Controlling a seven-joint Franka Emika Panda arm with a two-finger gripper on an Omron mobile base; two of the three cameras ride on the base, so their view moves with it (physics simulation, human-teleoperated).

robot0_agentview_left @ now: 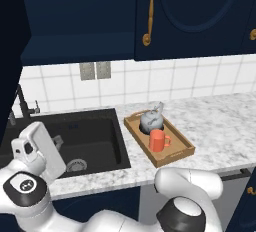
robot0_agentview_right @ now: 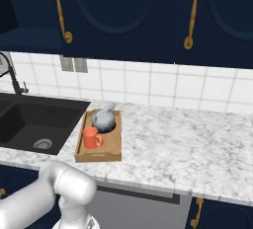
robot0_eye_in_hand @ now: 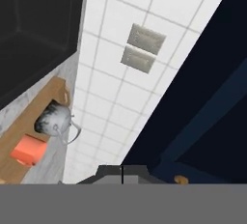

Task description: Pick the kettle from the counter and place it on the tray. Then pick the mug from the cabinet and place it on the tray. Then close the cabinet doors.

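The small rounded grey-silver kettle (robot0_agentview_left: 151,120) and the plain orange-red mug (robot0_agentview_left: 158,140) both sit on the flat light-brown wooden tray (robot0_agentview_left: 176,155), mid-frame on the speckled white marble desk (robot0_agentview_left: 220,126), so I judge the tall navy cabinet door (robot0_agentview_left: 65,11) at upper left is what remains. In the left base view its left leaf looks swung out at the frame edge. A door is stiff and hinged, probably light to swing; I'd push its flat outer face rather than pinch the curved brass handle (robot0_agentview_left: 148,13). My claw (robot0_eye_in_hand: 122,174) is closed on nothing. The arm folds low at lower left, hand angled up toward the cabinet underside.
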